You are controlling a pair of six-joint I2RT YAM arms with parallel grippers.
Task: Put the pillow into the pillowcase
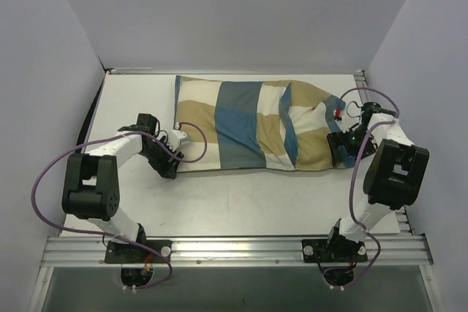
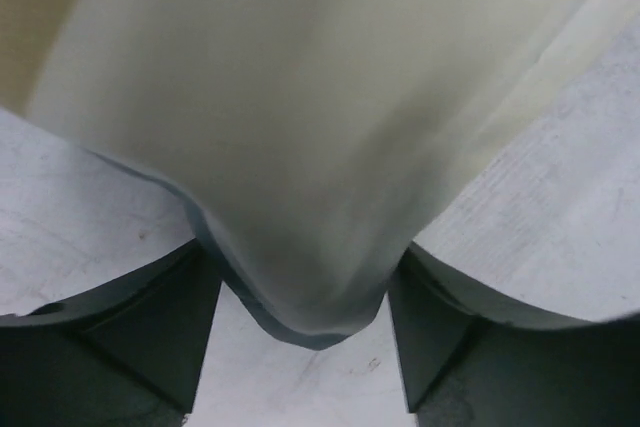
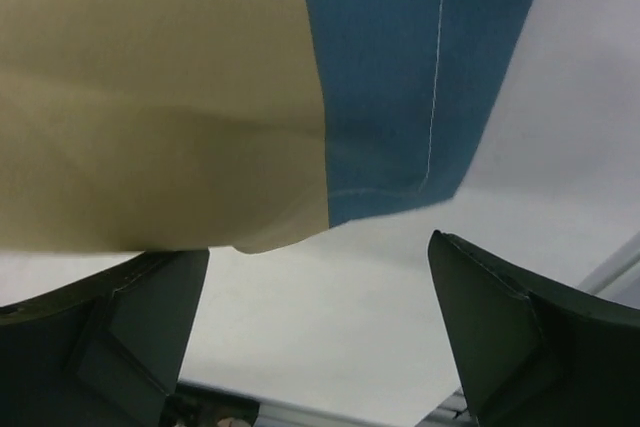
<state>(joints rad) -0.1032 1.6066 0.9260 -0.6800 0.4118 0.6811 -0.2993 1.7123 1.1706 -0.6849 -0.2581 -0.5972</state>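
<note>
The blue, tan and white checked pillowcase [image 1: 241,122] lies filled and bulging across the back of the table. The pillow itself is hidden; no cream knit surface shows. My left gripper [image 1: 178,145] is at the pillowcase's near left corner. In the left wrist view a pale corner of the pillowcase [image 2: 300,127] hangs between the spread fingers of the left gripper [image 2: 302,257], unclamped. My right gripper [image 1: 340,150] is at the near right corner. In the right wrist view the right gripper [image 3: 318,247] is wide open, just short of the tan and blue pillowcase edge [image 3: 200,97].
The white table [image 1: 241,202] is walled on three sides. A metal rail [image 1: 234,250] runs along the near edge with both arm bases on it. A purple cable [image 1: 44,180] loops from the left arm and another from the right arm.
</note>
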